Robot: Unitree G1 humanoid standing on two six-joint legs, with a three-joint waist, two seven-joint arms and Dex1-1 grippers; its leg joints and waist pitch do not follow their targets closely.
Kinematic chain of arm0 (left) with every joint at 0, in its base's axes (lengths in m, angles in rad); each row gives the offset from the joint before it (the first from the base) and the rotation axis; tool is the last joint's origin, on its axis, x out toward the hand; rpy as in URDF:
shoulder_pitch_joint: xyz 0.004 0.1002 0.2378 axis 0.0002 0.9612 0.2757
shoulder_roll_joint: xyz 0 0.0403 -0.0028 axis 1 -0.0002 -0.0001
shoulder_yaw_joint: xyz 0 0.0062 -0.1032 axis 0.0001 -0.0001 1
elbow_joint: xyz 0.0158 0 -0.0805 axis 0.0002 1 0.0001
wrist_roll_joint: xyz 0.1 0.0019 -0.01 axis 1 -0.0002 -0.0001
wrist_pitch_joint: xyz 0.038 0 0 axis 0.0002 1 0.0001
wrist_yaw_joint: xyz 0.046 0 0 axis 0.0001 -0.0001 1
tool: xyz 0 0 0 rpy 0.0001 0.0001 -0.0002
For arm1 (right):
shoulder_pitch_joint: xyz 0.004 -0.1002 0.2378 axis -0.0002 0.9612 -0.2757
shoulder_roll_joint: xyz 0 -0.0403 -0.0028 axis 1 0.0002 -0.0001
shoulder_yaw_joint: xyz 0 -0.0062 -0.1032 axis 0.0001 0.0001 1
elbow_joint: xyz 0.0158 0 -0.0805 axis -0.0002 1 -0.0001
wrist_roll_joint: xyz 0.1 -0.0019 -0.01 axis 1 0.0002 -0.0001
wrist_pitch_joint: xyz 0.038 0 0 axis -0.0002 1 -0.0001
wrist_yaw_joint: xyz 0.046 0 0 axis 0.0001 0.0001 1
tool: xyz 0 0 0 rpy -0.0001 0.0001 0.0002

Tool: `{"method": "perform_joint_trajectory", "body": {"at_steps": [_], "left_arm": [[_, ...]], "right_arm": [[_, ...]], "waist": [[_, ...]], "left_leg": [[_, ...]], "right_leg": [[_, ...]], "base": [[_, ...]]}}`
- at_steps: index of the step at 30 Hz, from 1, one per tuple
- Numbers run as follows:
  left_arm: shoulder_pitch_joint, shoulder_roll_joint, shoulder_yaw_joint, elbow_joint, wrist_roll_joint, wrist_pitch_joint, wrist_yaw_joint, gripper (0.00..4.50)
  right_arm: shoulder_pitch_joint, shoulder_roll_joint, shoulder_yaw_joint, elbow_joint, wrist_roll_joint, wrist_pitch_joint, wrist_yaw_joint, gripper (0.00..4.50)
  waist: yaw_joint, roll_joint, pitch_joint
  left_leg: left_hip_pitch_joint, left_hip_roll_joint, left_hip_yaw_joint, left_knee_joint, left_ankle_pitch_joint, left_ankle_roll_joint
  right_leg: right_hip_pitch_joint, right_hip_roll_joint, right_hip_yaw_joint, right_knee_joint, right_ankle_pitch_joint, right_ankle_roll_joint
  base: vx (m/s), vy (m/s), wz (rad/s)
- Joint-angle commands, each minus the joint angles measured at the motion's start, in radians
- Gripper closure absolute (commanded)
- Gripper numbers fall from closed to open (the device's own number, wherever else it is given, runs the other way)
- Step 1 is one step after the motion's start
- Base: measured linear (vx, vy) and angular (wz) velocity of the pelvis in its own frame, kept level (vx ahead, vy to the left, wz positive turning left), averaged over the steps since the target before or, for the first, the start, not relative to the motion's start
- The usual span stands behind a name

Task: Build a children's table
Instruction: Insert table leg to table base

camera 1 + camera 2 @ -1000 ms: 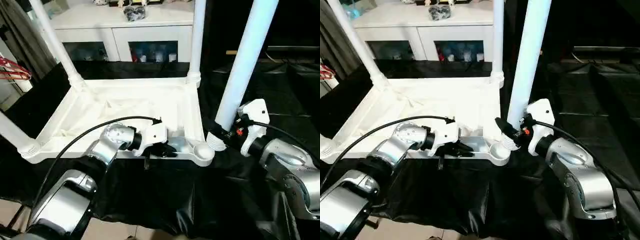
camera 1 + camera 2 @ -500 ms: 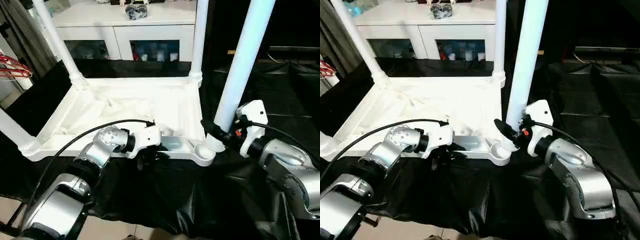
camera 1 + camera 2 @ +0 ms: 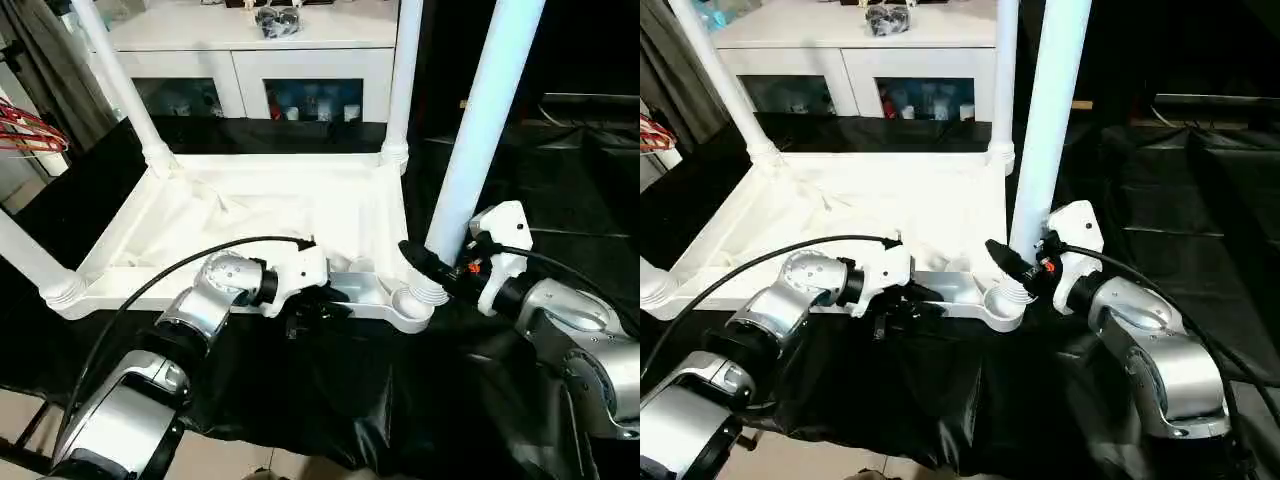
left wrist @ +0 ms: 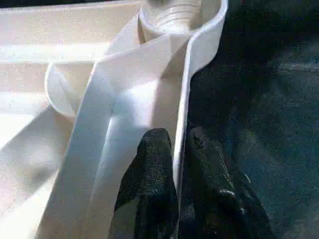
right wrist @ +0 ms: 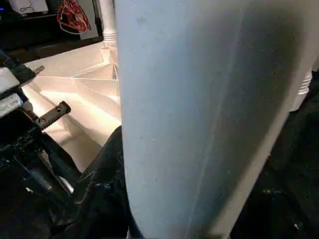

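Left claw [image 4: 174,164] is pinching the near rim of the tabletop [image 3: 250,215], one finger inside the wall, one outside, just beside the near-right corner socket [image 3: 412,300]. Reads as a steadying grip.

Right claw [image 3: 432,272] is clamped around the base of the fourth leg [image 3: 482,130], fingers spread to the tube's width. Leg stands close to upright with its ribbed end over the edge of that socket. It's not fully seated; can't tell whether it's started into the mouth yet.

Tabletop lies upside down, ribbed underside up, on the black-draped desk [image 3: 560,190]. Three other legs are already standing in their sockets: far-left leg [image 3: 120,85], far-right leg [image 3: 400,80], near-left leg [image 3: 25,260]. White cabinet [image 3: 250,60] sits behind, not part of the job.

Status, my read: three of four legs done, last one at insertion stage. Left to do: press or twist that leg home, release both claws, then probably flip the table onto its feet.
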State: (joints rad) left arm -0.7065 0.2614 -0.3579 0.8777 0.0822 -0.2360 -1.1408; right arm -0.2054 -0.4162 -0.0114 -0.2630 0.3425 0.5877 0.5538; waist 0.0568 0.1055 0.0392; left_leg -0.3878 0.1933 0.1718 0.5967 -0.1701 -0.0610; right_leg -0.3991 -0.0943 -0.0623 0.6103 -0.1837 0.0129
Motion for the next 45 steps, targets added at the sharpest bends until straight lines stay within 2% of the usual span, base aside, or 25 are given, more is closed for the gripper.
{"method": "perform_joint_trajectory", "body": {"at_steps": [1,3,5,6,7,9,10,13,15,16,22,24,25,26,28,30,33,36,42,45], "left_arm": [[-0.009,0.005,-0.013,0.019,0.018,-0.005,0.005,3.75],[-0.012,0.000,-0.004,0.023,0.007,-0.001,0.003,4.03],[-0.013,-0.004,0.005,0.022,-0.001,0.002,-0.004,4.10],[-0.013,-0.006,0.010,0.022,-0.006,0.006,-0.010,4.17],[-0.013,-0.007,0.013,0.022,-0.009,0.009,-0.015,4.39],[-0.010,-0.010,0.020,0.019,-0.019,0.013,-0.020,4.42],[-0.007,-0.015,0.031,0.017,-0.035,0.018,-0.032,4.43],[0.000,-0.016,0.037,0.011,-0.046,0.024,-0.045,4.46],[0.003,-0.014,0.035,0.011,-0.042,0.024,-0.045,4.49],[0.008,-0.013,0.033,0.015,-0.032,0.018,-0.034,4.49],[0.023,-0.024,0.054,-0.003,-0.052,0.028,-0.018,4.50],[0.028,-0.028,0.061,-0.010,-0.059,0.032,-0.014,4.50],[0.033,-0.029,0.064,-0.016,-0.064,0.036,-0.012,4.50],[0.037,-0.031,0.068,-0.019,-0.067,0.036,-0.004,4.50],[0.046,-0.034,0.076,-0.025,-0.077,0.044,0.000,4.50],[0.055,-0.036,0.086,-0.032,-0.089,0.048,0.003,4.50],[0.060,-0.036,0.089,-0.037,-0.091,0.048,0.007,4.50],[0.074,-0.033,0.096,-0.048,-0.088,0.049,0.012,4.50],[0.082,-0.029,0.101,-0.058,-0.082,0.056,0.012,4.50],[0.079,-0.025,0.099,-0.052,-0.066,0.054,0.029,4.50]], "right_arm": [[-0.022,-0.004,0.002,-0.002,0.004,0.001,0.006,2.61],[-0.023,-0.003,0.008,0.008,0.007,0.002,0.012,2.61],[-0.021,-0.007,0.018,0.018,0.005,0.002,0.023,2.61],[-0.021,-0.011,0.026,0.024,0.000,0.002,0.028,2.61],[-0.022,-0.014,0.031,0.028,-0.004,0.002,0.031,2.61],[-0.024,-0.016,0.039,0.036,-0.007,0.001,0.037,2.61],[-0.029,-0.018,0.048,0.047,-0.010,0.001,0.045,2.61],[-0.037,-0.018,0.056,0.064,-0.014,-0.002,0.053,2.61],[-0.041,-0.017,0.059,0.075,-0.016,-0.005,0.058,2.61],[-0.050,-0.014,0.067,0.101,-0.022,-0.017,0.064,2.61],[-0.081,0.000,0.093,0.173,-0.039,-0.049,0.073,2.61],[-0.090,0.004,0.099,0.195,-0.043,-0.057,0.076,2.61],[-0.097,0.008,0.104,0.214,-0.048,-0.065,0.078,2.61],[-0.104,0.012,0.108,0.233,-0.054,-0.074,0.081,2.61],[-0.114,0.024,0.110,0.262,-0.060,-0.088,0.084,2.61],[-0.121,0.042,0.104,0.282,-0.052,-0.097,0.085,2.61],[-0.124,0.051,0.100,0.289,-0.046,-0.101,0.084,2.61],[-0.124,0.060,0.094,0.315,-0.040,-0.119,0.085,2.61],[-0.101,0.076,0.062,0.353,-0.023,-0.151,0.086,2.61],[-0.051,0.098,0.014,0.382,0.009,-0.192,0.089,2.61]], "waist": [[0.001,-0.026,-0.063],[0.000,-0.023,-0.064],[0.001,-0.023,-0.065],[0.000,-0.025,-0.065],[0.000,-0.025,-0.066],[-0.001,-0.026,-0.068],[-0.002,-0.031,-0.067],[-0.004,-0.031,-0.067],[-0.005,-0.032,-0.065],[-0.005,-0.029,-0.066],[-0.007,-0.030,-0.066],[-0.008,-0.035,-0.065],[-0.009,-0.034,-0.064],[-0.009,-0.039,-0.064],[-0.012,-0.039,-0.062],[-0.015,-0.045,-0.061],[-0.017,-0.042,-0.060],[-0.017,-0.047,-0.060],[-0.018,-0.046,-0.059],[-0.015,-0.047,-0.059]], "left_leg": [[0.012,0.019,-0.006,-0.068,-0.219,0.039],[0.013,0.019,-0.005,-0.067,-0.219,0.038],[0.012,0.019,-0.006,-0.067,-0.219,0.038],[0.012,0.019,-0.006,-0.067,-0.215,0.039],[0.010,0.020,-0.006,-0.066,-0.205,0.042],[0.011,0.019,-0.006,-0.064,-0.194,0.048],[0.009,0.018,-0.004,-0.064,-0.189,0.054],[0.008,0.017,-0.004,-0.061,-0.179,0.065],[0.009,0.018,-0.002,-0.062,-0.189,0.066],[0.011,0.019,-0.003,-0.062,-0.192,0.064],[0.009,0.019,-0.004,-0.063,-0.193,0.061],[0.010,0.019,-0.002,-0.062,-0.192,0.063],[0.008,0.018,-0.003,-0.063,-0.192,0.064],[0.008,0.018,-0.002,-0.063,-0.193,0.065],[0.008,0.018,-0.002,-0.063,-0.198,0.068],[0.007,0.018,-0.002,-0.064,-0.201,0.069],[0.006,0.018,-0.005,-0.067,-0.211,0.063],[0.008,0.019,-0.003,-0.066,-0.208,0.065],[0.009,0.019,-0.003,-0.068,-0.222,0.063],[0.011,0.020,-0.002,-0.068,-0.229,0.065]], "right_leg": [[0.050,-0.043,0.033,-0.085,-0.265,-0.180],[0.049,-0.043,0.034,-0.086,-0.264,-0.182],[0.049,-0.043,0.034,-0.085,-0.255,-0.187],[0.050,-0.043,0.033,-0.084,-0.248,-0.190],[0.052,-0.044,0.033,-0.081,-0.225,-0.197],[0.052,-0.044,0.034,-0.079,-0.194,-0.209],[0.053,-0.043,0.033,-0.078,-0.186,-0.215],[0.054,-0.044,0.033,-0.078,-0.186,-0.222],[0.052,-0.043,0.033,-0.081,-0.212,-0.217],[0.052,-0.044,0.033,-0.080,-0.223,-0.215],[0.052,-0.043,0.032,-0.081,-0.221,-0.215],[0.051,-0.044,0.032,-0.082,-0.229,-0.216],[0.052,-0.044,0.031,-0.080,-0.235,-0.218],[0.052,-0.044,0.031,-0.082,-0.240,-0.214],[0.051,-0.045,0.031,-0.083,-0.265,-0.211],[0.051,-0.045,0.031,-0.085,-0.281,-0.203],[0.050,-0.045,0.031,-0.086,-0.311,-0.188],[0.048,-0.045,0.032,-0.087,-0.300,-0.192],[0.045,-0.046,0.033,-0.090,-0.328,-0.185],[0.043,-0.047,0.034,-0.092,-0.332,-0.185]], "base": [[0.000,0.000,0.00],[0.000,0.000,0.00],[0.000,0.000,0.00],[0.000,0.000,0.00],[0.000,0.000,0.00],[0.000,0.000,0.00],[0.000,0.000,0.00],[0.000,0.000,0.00],[0.000,0.000,0.00],[0.000,0.000,0.00],[0.000,0.000,0.00],[0.000,0.000,0.00],[0.000,0.000,0.00],[0.000,0.000,0.00],[0.000,0.000,0.00],[0.000,0.000,0.00],[0.000,0.000,0.00],[0.000,0.000,0.00],[0.000,0.000,0.00],[0.000,0.000,0.00]]}}
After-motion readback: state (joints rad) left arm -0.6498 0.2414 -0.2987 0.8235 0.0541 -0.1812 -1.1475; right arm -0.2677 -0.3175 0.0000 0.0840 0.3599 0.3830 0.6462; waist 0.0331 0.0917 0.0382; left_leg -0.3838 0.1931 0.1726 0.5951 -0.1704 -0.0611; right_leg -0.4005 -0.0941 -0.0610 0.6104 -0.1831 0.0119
